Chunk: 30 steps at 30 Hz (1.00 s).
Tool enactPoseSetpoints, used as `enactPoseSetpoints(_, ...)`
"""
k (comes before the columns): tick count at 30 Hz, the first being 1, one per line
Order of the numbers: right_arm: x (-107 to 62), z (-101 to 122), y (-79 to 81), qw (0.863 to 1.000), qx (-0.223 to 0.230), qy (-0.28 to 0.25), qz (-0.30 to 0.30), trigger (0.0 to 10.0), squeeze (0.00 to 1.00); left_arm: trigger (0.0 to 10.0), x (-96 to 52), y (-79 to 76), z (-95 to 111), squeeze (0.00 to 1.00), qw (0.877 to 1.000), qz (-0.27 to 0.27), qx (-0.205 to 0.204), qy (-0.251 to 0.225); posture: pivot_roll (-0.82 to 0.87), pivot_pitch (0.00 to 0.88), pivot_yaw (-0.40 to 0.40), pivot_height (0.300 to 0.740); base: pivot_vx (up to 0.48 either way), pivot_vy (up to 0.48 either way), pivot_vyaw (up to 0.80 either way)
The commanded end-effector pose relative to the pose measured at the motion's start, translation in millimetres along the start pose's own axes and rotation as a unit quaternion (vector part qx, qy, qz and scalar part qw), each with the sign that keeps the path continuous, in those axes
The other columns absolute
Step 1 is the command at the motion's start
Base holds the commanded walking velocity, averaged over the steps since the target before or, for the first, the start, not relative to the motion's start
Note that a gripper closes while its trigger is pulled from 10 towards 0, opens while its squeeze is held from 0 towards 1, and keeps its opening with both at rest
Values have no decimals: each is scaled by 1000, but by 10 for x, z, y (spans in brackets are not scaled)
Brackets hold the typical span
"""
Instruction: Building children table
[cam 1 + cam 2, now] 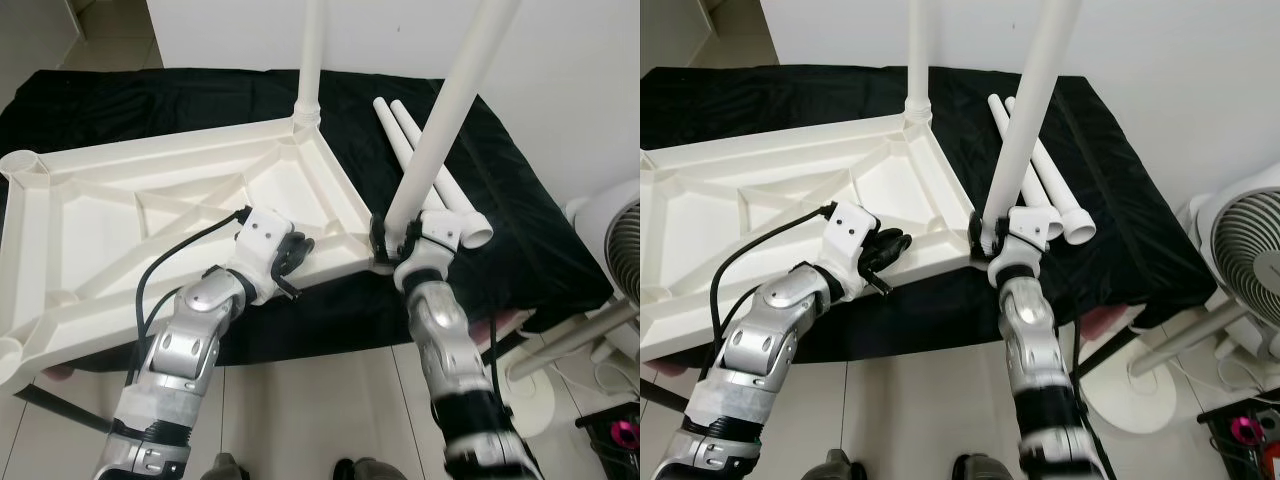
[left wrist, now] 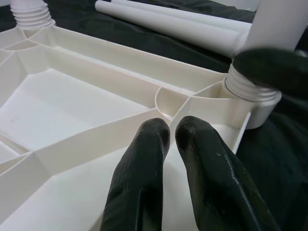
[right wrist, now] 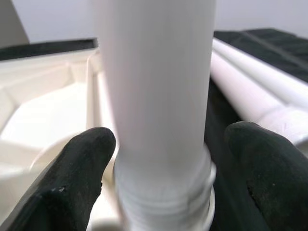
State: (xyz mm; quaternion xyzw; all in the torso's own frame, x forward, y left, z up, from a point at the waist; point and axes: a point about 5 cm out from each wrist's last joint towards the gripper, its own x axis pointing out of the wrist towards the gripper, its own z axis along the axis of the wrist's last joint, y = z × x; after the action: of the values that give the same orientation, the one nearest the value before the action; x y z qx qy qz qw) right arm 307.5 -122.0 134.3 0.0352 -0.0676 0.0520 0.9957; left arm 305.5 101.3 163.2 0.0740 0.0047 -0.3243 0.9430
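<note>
A white ribbed plastic tabletop (image 1: 150, 215) lies upside down on a black cloth (image 1: 500, 230), its long axis running from the robot's left across to the middle, underside ribs facing up. Four white plastic tube legs can be counted. One upright leg (image 1: 310, 60) stands screwed into the far corner socket, pointing straight up. A second leg (image 1: 445, 110) rises from the near right corner socket (image 2: 250, 94), its long axis leaning up and away toward the robot's right. Two loose legs (image 1: 405, 135) lie side by side, touching, on the cloth just right of the tabletop, running from far to near, their wider ends toward the robot.

The right gripper (image 3: 163, 168) sits at the base of the leaning leg, one black finger on each side of the tube just above its threaded collar; the fingers (image 3: 77, 168) are spread around it, and whether they press on it is hard to tell from the blurred close view. The left gripper (image 2: 166, 144) rests over the tabletop's near edge, fingers slightly apart with nothing between them, tips pointing toward the corner socket.

The open corner sockets on the robot's left (image 1: 22, 165) hold nothing. A white pedestal fan (image 1: 1250, 250) stands on the tiled floor (image 1: 320, 400) at the right.
</note>
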Motion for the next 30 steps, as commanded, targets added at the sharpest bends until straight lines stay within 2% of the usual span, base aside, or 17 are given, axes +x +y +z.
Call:
enactPoseSetpoints(1,-47,26,21,1000,-2,-5,13,10000,0,10000,-12,83,40,0,998,64,-1,-14,-16,59,-23,740,0,0,0)
enactPoseSetpoints(2,-47,26,21,1000,-2,-5,13,10000,0,10000,-12,83,40,0,998,64,-1,-14,-16,59,-23,740,0,0,0)
enactPoseSetpoints(3,-138,18,30,1000,-1,-3,16,2118,0,10000,-32,141,74,0,997,68,0,-22,-16,57,-21,740,0,0,0)
enactPoseSetpoints(5,-163,19,36,1000,3,-4,21,2118,0,10000,-35,157,82,0,997,68,-2,-24,-16,57,-21,740,0,0,0)
enactPoseSetpoints(6,-195,15,44,1000,3,-3,27,0,0,10000,-38,173,91,0,997,68,-3,-26,-17,57,-21,740,0,0,0)
enactPoseSetpoints(13,-253,0,43,1000,0,5,29,0,0,10000,-39,209,106,0,997,66,-5,-31,-21,53,-19,740,0,0,0)
enactPoseSetpoints(14,-261,-4,42,1000,-1,8,30,5686,0,10000,-37,208,105,0,998,58,-18,-32,-21,53,-19,740,0,0,0)
enactPoseSetpoints(15,-268,-4,42,999,-2,10,31,5686,0,10000,-36,206,105,0,998,51,-26,-34,-21,53,-19,740,0,0,0)
enactPoseSetpoints(16,-269,-4,40,999,-2,11,31,10000,0,10000,-37,210,107,702,998,51,-26,-36,-22,48,-18,740,0,0,0)
enactPoseSetpoints(17,-269,-4,40,999,-2,11,31,10000,0,10000,-37,210,107,702,998,51,-26,-36,-22,48,-18,740,0,0,0)
enactPoseSetpoints(18,-274,2,35,999,-4,12,31,10000,0,10000,-46,219,98,1000,998,52,-25,-34,-22,48,-18,740,0,0,0)
enactPoseSetpoints(22,-272,12,42,999,-5,11,34,10000,0,10000,-50,222,88,1000,998,54,-5,-26,-20,47,-22,740,0,0,0)
enactPoseSetpoints(24,-267,27,65,999,-1,9,42,10000,0,10000,-56,202,74,133,999,48,14,-18,-20,47,-22,740,0,0,0)
enactPoseSetpoints(26,-266,33,72,999,0,8,44,10000,0,10000,-58,197,69,133,999,46,20,-15,-20,47,-22,740,0,0,0)
enactPoseSetpoints(27,-259,44,81,999,4,6,47,10000,0,10000,-58,196,55,0,999,47,24,-10,-17,49,-26,740,0,0,0)
enactPoseSetpoints(28,-255,52,85,999,6,5,49,9412,0,10000,-56,198,45,0,998,48,28,-7,-17,49,-26,740,0,0,0)
enactPoseSetpoints(30,-251,71,103,998,4,2,57,10000,0,10000,-59,200,8,0,998,47,46,10,-14,51,-30,740,0,0,0)
